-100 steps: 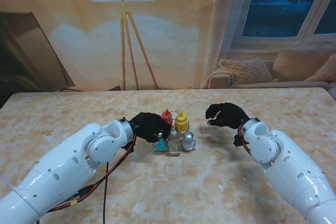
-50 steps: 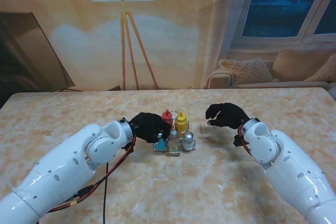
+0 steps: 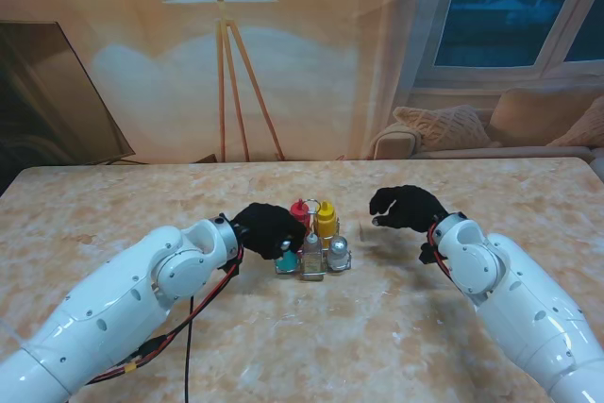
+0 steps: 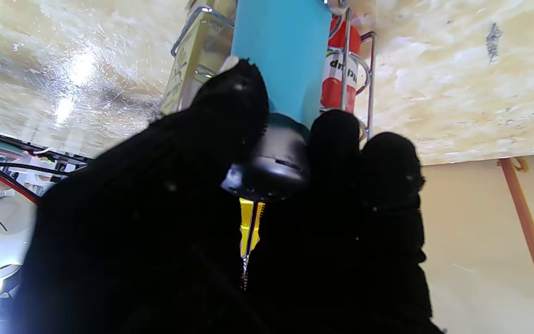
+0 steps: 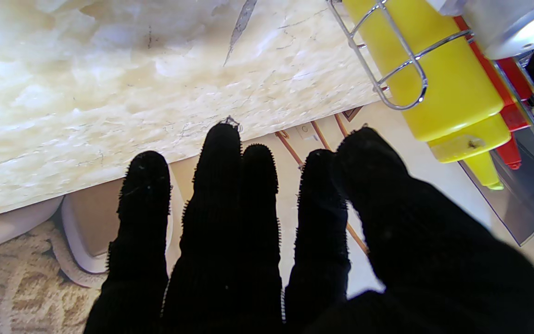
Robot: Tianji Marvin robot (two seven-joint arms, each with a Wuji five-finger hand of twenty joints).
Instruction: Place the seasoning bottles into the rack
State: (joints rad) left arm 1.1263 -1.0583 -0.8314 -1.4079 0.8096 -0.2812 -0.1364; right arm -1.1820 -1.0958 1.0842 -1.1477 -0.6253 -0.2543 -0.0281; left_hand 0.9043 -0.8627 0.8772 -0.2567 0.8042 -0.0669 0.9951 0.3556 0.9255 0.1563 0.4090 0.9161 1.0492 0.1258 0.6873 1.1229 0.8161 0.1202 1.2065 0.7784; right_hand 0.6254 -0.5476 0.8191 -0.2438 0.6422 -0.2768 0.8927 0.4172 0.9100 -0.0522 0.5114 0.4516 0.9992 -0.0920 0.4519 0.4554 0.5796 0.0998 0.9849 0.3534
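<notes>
The left robot hand (image 3: 267, 226), black-gloved, is clenched around the dark cap of a blue cylindrical seasoning bottle (image 4: 282, 55), thumb on one side and fingers on the other. The bottle stands at the hand's fingertips, at the near-left corner of the chrome wire rack (image 3: 312, 257). Just beyond the fingers sit a red squeeze bottle (image 3: 300, 211) and a yellow squeeze bottle (image 3: 327, 218) in their slots, with a clear glass bottle (image 3: 311, 250) and a silver-capped shaker (image 3: 339, 252) beside them. The right robot hand (image 3: 404, 207) hovers apart from the rack, fingers spread and grasping nothing, the yellow bottle off to its thumb side in the wrist view.

To finish this step well, the left hand should probably keep the blue bottle upright, let it settle straight down inside the wire ring, and release only once its base bears on the rack floor; the fingers should then spread without brushing the red bottle.

The blue bottle's base is cut off in the wrist view and shows only small at the rack's wire from above, so whether it is fully seated cannot be told. The marbled desk (image 3: 377, 327) under the rack is plainly visible.
</notes>
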